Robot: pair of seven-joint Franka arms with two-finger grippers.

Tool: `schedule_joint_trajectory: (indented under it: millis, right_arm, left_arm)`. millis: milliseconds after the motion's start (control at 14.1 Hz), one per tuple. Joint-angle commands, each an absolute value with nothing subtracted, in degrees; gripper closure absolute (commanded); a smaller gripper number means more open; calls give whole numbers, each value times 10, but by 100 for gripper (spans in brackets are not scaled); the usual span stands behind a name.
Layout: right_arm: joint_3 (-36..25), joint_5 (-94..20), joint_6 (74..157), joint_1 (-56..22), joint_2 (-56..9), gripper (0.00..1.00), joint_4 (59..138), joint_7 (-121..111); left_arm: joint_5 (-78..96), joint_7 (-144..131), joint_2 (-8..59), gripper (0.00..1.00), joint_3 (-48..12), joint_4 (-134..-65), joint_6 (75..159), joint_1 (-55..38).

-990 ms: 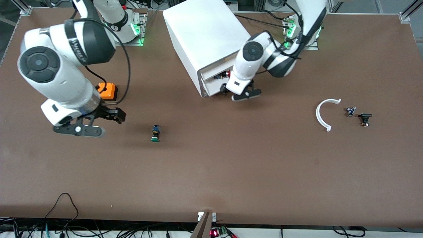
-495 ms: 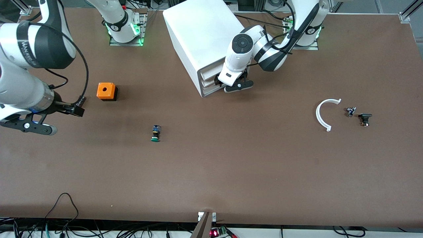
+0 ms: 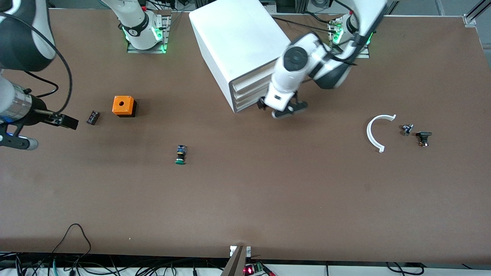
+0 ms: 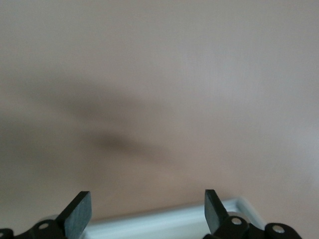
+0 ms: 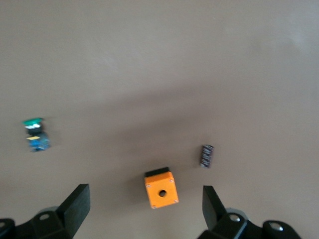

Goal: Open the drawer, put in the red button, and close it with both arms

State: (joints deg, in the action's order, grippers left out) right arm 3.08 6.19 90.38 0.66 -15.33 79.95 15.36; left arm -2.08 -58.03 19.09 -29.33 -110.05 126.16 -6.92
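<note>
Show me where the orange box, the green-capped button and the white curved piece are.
orange box [image 3: 123, 105]: front view, on its top face beside the hole.
green-capped button [image 3: 180, 154]: front view, on the middle of its body.
white curved piece [image 3: 370, 133]: front view, on the middle of the arc.

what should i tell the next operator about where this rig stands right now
Left gripper: open, empty, in front of the drawer unit.
Right gripper: open, empty, over the right arm's end of the table, near the orange box.
Red button: not visible on the table; only the green button lies out.
Drawers: all look shut.
Done: closing looks finished.
Left: confirm the red button is inside, then park both arms.
</note>
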Motion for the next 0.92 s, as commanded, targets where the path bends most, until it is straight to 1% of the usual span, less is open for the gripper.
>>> schedule_joint_trajectory:
  millis: [0, 141, 212, 424, 495, 636, 778, 848]
  right_arm:
    - [34, 37, 957, 23, -105, 0, 877, 139]
    - [27, 37, 968, 32, -71, 0, 921, 112]
    - [23, 37, 969, 41, -63, 0, 932, 88]
    - [7, 36, 962, 54, -59, 0, 940, 56]
    - [4, 36, 960, 54, -55, 0, 948, 54]
    - [3, 36, 971, 54, -26, 0, 989, 44]
    - [3, 36, 996, 54, 7, 0, 1033, 39]
    - [3, 36, 1003, 54, 11, 0, 1040, 27]
  left_arm:
    - [-18, -448, 188, 0, -304, -1007, 1153, 41]
    - [-18, -370, 166, 0, -307, -956, 1067, 95]
    - [-17, -325, 143, 0, -307, -948, 1029, 117]
    - [-17, -188, 60, 0, -306, -946, 965, 186]
    - [-16, -157, 33, 0, -305, -947, 952, 205]
    - [-14, -114, -3, 0, -304, -946, 934, 235]
    - [-4, -92, -10, 0, -301, -941, 931, 256]
    - [12, -77, -16, 0, -301, -931, 926, 271]
